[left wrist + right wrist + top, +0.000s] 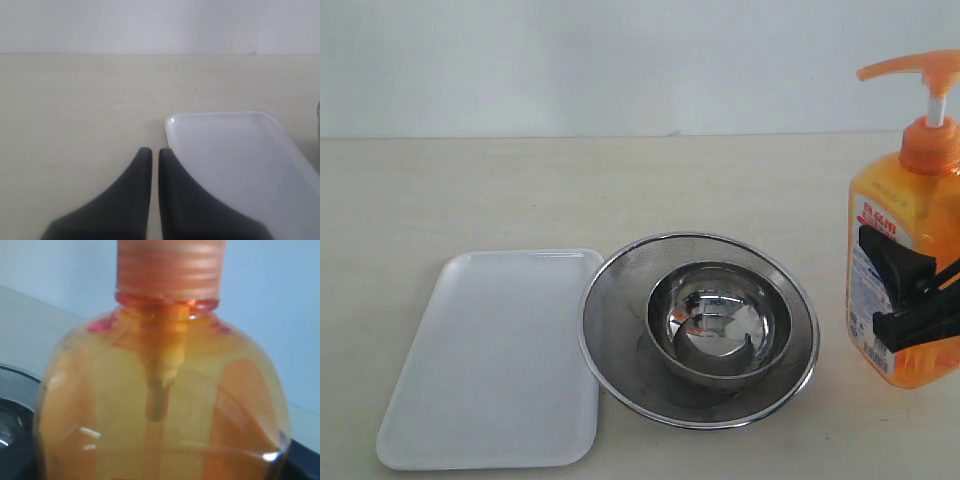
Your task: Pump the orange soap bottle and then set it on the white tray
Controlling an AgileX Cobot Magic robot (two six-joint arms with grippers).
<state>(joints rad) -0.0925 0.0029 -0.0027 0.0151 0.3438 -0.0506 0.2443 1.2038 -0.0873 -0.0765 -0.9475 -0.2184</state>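
Pinching the orange soap bottle (918,200), the right end effector (902,297) moves it; the left end effector (151,154), pressed together, is idle.

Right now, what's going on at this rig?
The right gripper is clamped on the body of the orange soap bottle, which is upright at the right of the exterior view, pump head raised. The white tray on the left holds nothing, so the placing is not done. A steel mesh strainer with a steel bowl inside sits between them. The left gripper is shut and empty near the tray's corner.
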